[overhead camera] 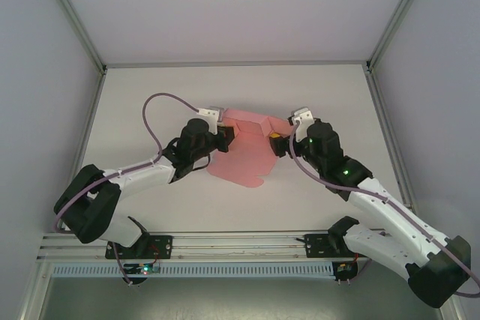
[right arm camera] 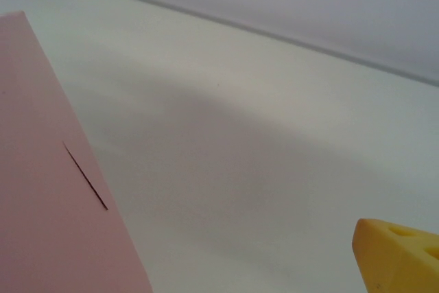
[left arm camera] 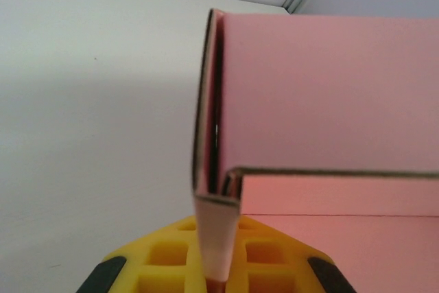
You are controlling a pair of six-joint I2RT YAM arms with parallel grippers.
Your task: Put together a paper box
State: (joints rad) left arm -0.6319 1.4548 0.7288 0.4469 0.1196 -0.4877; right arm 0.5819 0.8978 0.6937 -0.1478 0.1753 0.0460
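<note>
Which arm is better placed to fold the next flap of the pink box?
Right, I think. The left gripper is shut on a flap of the paper box, holding it; the right gripper stands open beside the box's right edge, free to push.

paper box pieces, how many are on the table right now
1: one pink paper box, partly folded on the table, between the left hand, shut on its left edge, and the open right hand. Anything under it would be hidden.

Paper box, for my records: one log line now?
paper box: partly folded | left end effector: gripping it | right end effector: open
</note>
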